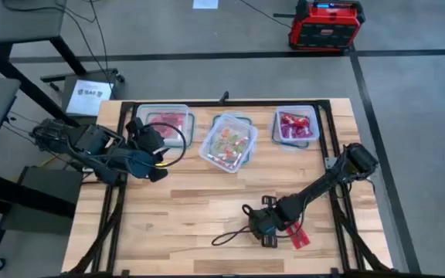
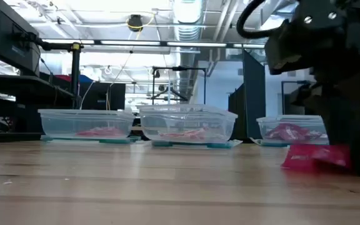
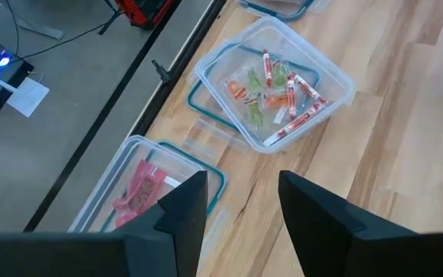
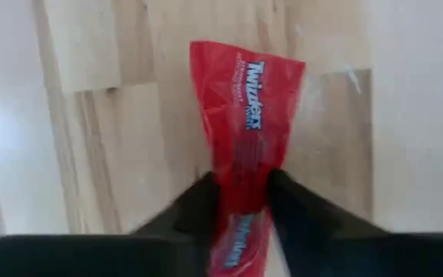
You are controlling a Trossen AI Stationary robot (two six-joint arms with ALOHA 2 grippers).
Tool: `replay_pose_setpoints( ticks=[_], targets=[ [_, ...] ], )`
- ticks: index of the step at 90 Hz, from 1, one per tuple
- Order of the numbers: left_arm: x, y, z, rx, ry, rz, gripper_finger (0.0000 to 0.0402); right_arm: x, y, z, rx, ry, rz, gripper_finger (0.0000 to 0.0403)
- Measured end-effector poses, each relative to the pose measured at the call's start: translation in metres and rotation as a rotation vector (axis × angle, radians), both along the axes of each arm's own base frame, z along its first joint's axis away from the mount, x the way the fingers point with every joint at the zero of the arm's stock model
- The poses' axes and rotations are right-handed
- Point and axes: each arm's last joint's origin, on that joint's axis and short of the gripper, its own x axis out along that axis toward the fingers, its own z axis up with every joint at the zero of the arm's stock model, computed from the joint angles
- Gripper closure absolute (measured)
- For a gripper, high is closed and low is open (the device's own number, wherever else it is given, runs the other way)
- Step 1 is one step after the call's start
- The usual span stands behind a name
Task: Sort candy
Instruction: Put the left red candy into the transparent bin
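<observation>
Right fingers: the right gripper (image 4: 241,192) has its two dark fingers (image 4: 194,204) pinched tight on a shiny red flat Twizzlers candy packet (image 4: 246,131), gripping it across its narrow middle.
Held packet: it lies low against the light wooden plank table (image 1: 184,216), near the front right part; in the high view the packet (image 1: 298,235) sticks out just beside the right gripper (image 1: 273,225), and in the low view it (image 2: 314,157) rests on the wood.
Left fingers: the left gripper (image 3: 241,208) stands parted with nothing between its fingers (image 3: 187,204), hovering above the table near the left container.
Left container: a clear rectangular plastic tub with a bluish rim (image 1: 163,121), at the back left, holding pink wrapped sweets (image 3: 138,191).
Middle container: a clear tub (image 1: 226,142), turned askew, holding mixed candy, red-and-white sticks and green and orange pieces (image 3: 279,96).
Right container: a clear tub (image 1: 296,126) at the back right, holding red packets (image 1: 293,123).
Beyond the table: a red and black box (image 1: 324,23) on the grey floor.
</observation>
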Motion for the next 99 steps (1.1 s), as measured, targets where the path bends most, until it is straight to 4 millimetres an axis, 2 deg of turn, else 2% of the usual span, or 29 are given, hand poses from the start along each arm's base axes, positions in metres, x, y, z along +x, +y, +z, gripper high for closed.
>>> replay_pose_setpoints(
  ticks=[14,26,44,51,67,74,99],
  targets=[
    [0.000,0.000,0.000,0.006,0.007,-0.005,0.0254,0.011,-0.020,0.025,-0.001,-0.056,0.039,0.0389],
    [0.000,0.000,0.000,0.004,0.008,-0.002,0.0254,0.036,-0.051,0.047,-0.034,-0.252,0.064,0.0397],
    [-0.002,0.001,0.000,0.066,0.004,0.017,0.0254,0.088,-0.124,0.068,-0.158,-0.674,-0.030,0.0399],
    [-0.009,0.002,0.004,0.060,-0.024,0.017,0.0254,0.106,-0.153,0.074,-0.187,-0.860,-0.092,0.0399],
    [-0.014,0.004,0.008,0.059,-0.043,0.015,0.0254,0.140,-0.212,0.098,-0.098,-1.276,-0.231,0.0400],
    [-0.013,0.004,0.007,0.060,-0.040,0.015,0.0254,0.158,-0.229,0.104,-0.114,-1.342,-0.244,0.0400],
    [-0.013,0.004,0.007,0.059,-0.032,0.013,0.0254,0.226,-0.281,0.118,-0.296,-1.419,-0.216,0.0394]
  ],
)
